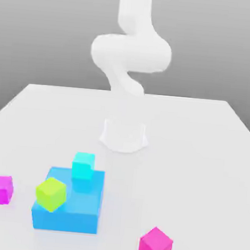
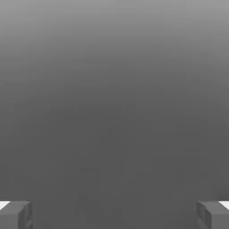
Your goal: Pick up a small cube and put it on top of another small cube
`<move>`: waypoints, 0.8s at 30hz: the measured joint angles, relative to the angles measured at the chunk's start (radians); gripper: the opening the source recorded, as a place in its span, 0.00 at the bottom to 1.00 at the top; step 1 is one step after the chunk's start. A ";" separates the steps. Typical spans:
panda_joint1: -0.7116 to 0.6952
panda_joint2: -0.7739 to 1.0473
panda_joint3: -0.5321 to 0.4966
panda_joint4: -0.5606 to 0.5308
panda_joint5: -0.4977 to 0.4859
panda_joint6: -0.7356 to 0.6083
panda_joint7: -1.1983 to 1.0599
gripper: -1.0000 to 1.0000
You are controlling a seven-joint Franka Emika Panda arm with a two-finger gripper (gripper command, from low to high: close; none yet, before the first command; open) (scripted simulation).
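The small hot-pink cube (image 1: 155, 245) sits on the table (image 1: 199, 155) at lower right of the exterior frame, matte and plain-faced. The hand (image 2: 114, 214) has its fingers (image 2: 15, 214) spread wide apart, holding nothing.

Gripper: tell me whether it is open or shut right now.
Open. In the hand view the gripper has its two grey fingertips standing far apart at opposite edges, with nothing between them.

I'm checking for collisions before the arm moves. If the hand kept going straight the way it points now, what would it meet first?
Nothing that shows. Past the hand, its fingertips wide apart, the hand view has just plain grey backdrop, so the way looks free, though depth there is unclear.
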 joint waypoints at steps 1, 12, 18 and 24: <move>-0.014 0.039 0.019 -0.006 -0.004 0.015 0.039 0.50; -0.119 0.439 0.186 -0.069 -0.090 0.168 0.463 0.50; -0.126 0.659 0.227 -0.102 -0.154 0.250 0.706 0.50; -0.085 0.872 0.221 -0.137 -0.171 0.335 0.914 0.50</move>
